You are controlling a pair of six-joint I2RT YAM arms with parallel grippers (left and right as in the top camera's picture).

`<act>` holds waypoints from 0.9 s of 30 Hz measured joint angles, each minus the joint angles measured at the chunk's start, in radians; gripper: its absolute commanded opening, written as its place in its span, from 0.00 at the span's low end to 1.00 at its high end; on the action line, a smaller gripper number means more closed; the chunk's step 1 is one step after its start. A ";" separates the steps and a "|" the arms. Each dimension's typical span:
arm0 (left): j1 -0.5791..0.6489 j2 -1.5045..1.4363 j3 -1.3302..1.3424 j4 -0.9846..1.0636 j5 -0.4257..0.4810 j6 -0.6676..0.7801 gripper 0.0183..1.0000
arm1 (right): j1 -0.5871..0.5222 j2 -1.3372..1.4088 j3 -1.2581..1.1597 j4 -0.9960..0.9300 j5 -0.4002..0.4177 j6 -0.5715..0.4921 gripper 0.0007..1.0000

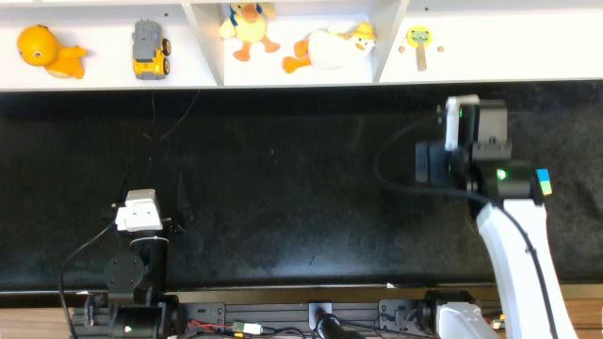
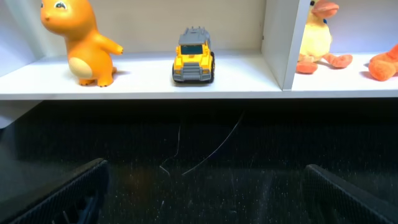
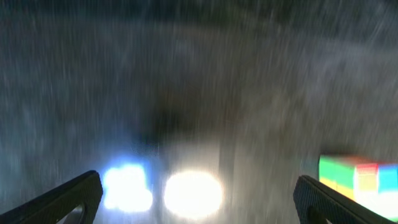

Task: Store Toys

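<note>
Toy truck (image 1: 151, 49) beside orange toy (image 1: 49, 49) on shelf (image 1: 104, 77)

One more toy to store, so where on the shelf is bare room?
Right compartment is barest, free right of the small paddle toy. Left compartment has a gap between the orange dinosaur and the yellow truck. The middle compartment, holding the yellow duck and white duck, is crowded.
</note>
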 measured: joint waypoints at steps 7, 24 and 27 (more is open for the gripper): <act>0.000 0.000 0.000 0.000 0.000 0.000 1.00 | 0.000 -0.208 -0.088 -0.086 0.000 0.000 0.99; 0.000 0.000 0.000 0.000 0.000 0.000 1.00 | 0.000 -0.244 -0.088 -0.062 -0.019 0.001 1.00; 0.000 0.000 0.000 0.000 0.000 0.000 1.00 | -0.015 -0.242 -0.088 -0.055 -0.039 0.000 1.00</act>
